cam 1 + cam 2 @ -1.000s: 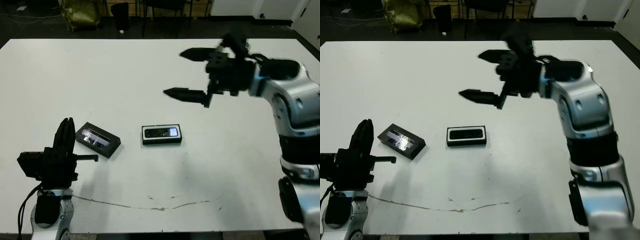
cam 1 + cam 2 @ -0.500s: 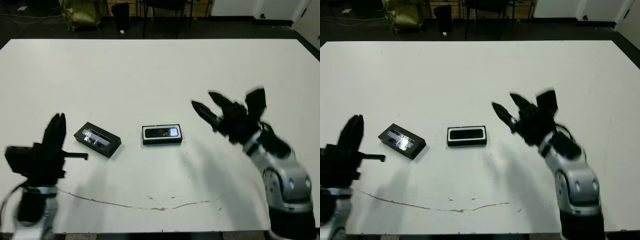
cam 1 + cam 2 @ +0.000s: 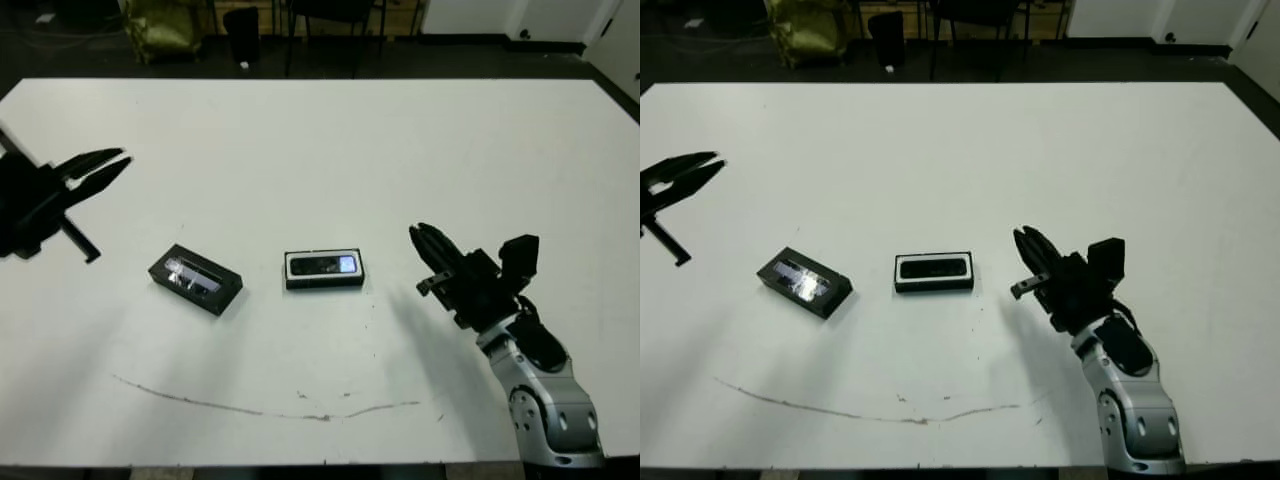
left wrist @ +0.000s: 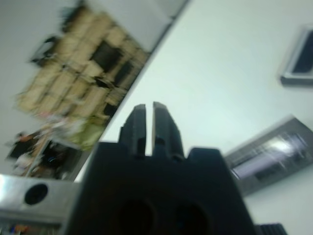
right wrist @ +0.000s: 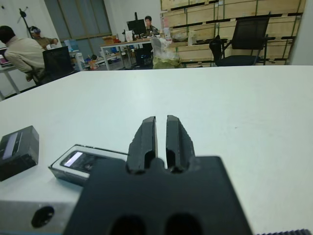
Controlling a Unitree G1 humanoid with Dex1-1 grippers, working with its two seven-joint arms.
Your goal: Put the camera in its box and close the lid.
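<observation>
White worktop [image 3: 320, 130], faint crack near front edge. Box [image 3: 323, 269] mid-worktop holds camera [image 3: 325, 265]; lid [image 3: 196, 279] beside it. Both claws pressed together, empty: left claw [image 3: 95, 170], right claw [image 3: 428, 243]. Right wrist view shows seated people [image 5: 22, 51], shelving.

No text or label seems readable anywhere in these blurry views.

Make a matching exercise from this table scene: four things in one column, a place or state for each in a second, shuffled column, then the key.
Things:
1. camera
2. lid
3. right gripper
4. left gripper

Places or states:
A. lying in the white-lined box
B. lifted at the table's left edge
C. alone on the table, left of the box
D. low, right of the box

Pairs: 1-A, 2-C, 3-D, 4-B
</observation>
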